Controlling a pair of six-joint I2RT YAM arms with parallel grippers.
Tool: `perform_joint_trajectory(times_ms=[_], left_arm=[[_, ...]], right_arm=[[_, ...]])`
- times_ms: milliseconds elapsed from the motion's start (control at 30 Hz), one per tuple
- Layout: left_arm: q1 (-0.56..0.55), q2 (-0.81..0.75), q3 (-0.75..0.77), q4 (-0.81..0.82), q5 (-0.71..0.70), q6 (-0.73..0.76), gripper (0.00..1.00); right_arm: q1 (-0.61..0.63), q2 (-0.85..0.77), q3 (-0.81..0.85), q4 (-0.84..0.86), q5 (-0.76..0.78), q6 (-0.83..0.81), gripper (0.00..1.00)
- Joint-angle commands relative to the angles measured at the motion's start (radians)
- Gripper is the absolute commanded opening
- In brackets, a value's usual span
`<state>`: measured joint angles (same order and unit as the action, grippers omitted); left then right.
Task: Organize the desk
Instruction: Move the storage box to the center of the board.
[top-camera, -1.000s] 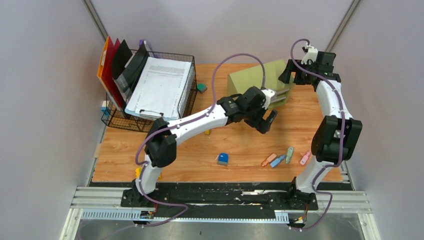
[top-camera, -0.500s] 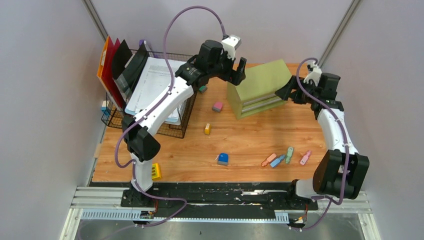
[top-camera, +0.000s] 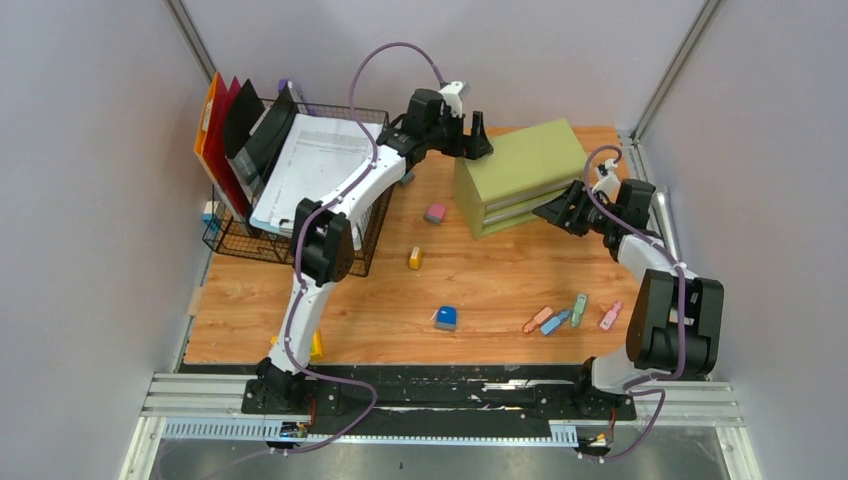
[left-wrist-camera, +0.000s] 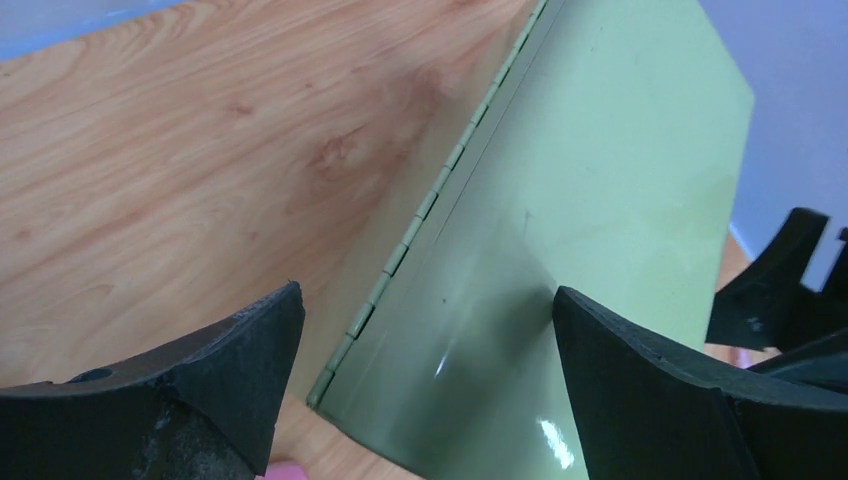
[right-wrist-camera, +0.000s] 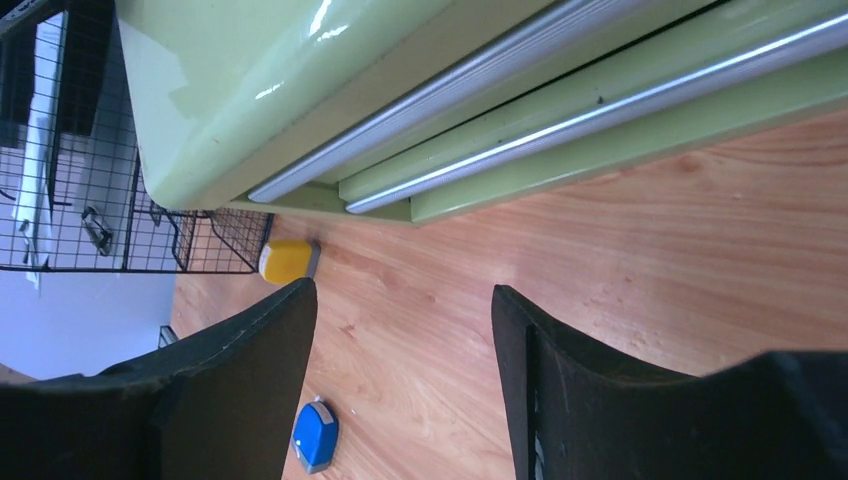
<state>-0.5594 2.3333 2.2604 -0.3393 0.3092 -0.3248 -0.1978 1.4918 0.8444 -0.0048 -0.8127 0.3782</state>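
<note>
The desk (top-camera: 500, 280) is a light wood-grain top with small items scattered on it. A green drawer cabinet (top-camera: 520, 170) stands at its back. My left gripper (top-camera: 478, 135) hangs open over the cabinet's back left corner; in the left wrist view (left-wrist-camera: 428, 295) its fingers straddle the hinged edge of the cabinet top (left-wrist-camera: 600, 150) without touching it. My right gripper (top-camera: 553, 210) is low at the right end of the cabinet's front, open and empty. In the right wrist view (right-wrist-camera: 402, 290) it faces the two drawers' metal handles (right-wrist-camera: 560, 110) across bare wood.
A pink piece (top-camera: 435, 213), a yellow piece (top-camera: 415, 258) and a blue piece (top-camera: 446, 318) lie mid-desk. Several coloured markers (top-camera: 560, 318) lie front right. A wire basket (top-camera: 300, 180) with papers and folders fills the back left. Another yellow item (top-camera: 316, 345) sits by the left base.
My left arm swung from mid-desk to the back, over the cabinet's top. My right arm came down from the back right corner to the cabinet's front, and its jaws narrowed somewhat.
</note>
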Motion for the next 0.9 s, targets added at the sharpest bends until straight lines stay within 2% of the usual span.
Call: perform_joint_trajectory(times_ms=[0,167,467,500,667,867], left_arm=[[-0.001,0.024,0.059,0.116,0.115,-0.148,1.0],[-0.001,0.01,-0.012,0.135,0.139,-0.222,1.0],[0.0,-0.05,-0.152,0.116,0.166,-0.26,0.98],[0.0,-0.054,-0.166,0.113,0.165,-0.258,0.98],[0.003,-0.073,-0.196,0.103,0.173,-0.249,0.98],[0.003,-0.083,-0.215,0.101,0.178,-0.244,0.98]], right_arm=[[0.001,0.046,-0.025,0.269,-0.065,0.133,0.64],[0.001,0.124,-0.023,0.337,-0.055,0.187,0.58],[0.001,0.214,-0.023,0.509,-0.153,0.289,0.54],[0.001,0.216,-0.025,0.524,-0.166,0.295,0.55],[0.0,0.235,-0.035,0.615,-0.234,0.322,0.72],[0.001,0.261,-0.08,0.856,-0.226,0.451,0.77]])
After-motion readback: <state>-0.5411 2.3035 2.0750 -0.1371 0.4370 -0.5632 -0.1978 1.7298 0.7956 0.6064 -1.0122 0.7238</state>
